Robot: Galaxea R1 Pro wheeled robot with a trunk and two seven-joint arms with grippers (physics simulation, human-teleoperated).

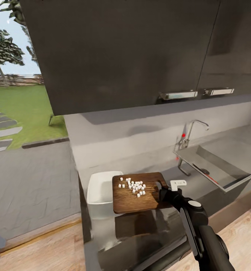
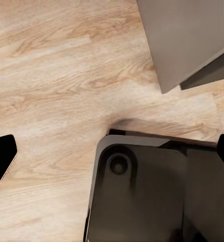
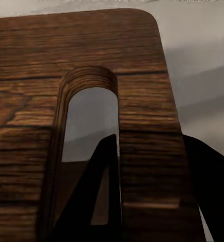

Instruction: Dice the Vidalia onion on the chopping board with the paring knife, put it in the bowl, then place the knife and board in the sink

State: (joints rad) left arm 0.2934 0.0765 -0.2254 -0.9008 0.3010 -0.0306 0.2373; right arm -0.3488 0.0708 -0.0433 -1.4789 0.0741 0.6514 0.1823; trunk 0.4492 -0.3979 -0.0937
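My right gripper [image 1: 161, 191] is shut on the slotted handle end of the chopping board [image 1: 136, 192] and holds it above the countertop [image 1: 106, 233]. Several small white diced onion pieces [image 1: 134, 186] lie on the board. The board's left edge overlaps the rim of the white bowl [image 1: 99, 190] beside it. In the right wrist view the chopping board [image 3: 81, 60] and its slot are close up, with my right gripper [image 3: 152, 196] clamped on it. A thin dark and reddish thing, seemingly the paring knife [image 1: 206, 174], lies in the sink [image 1: 236, 177]. My left gripper [image 2: 112, 156] hangs open over the floor.
A faucet [image 1: 189, 133] stands behind the sink. Dark wall cabinets [image 1: 121, 52] hang low over the counter. A window [image 1: 16, 86] onto a lawn is on the left. The wooden floor [image 2: 66, 75] and my dark base [image 2: 157, 196] are below the left gripper.
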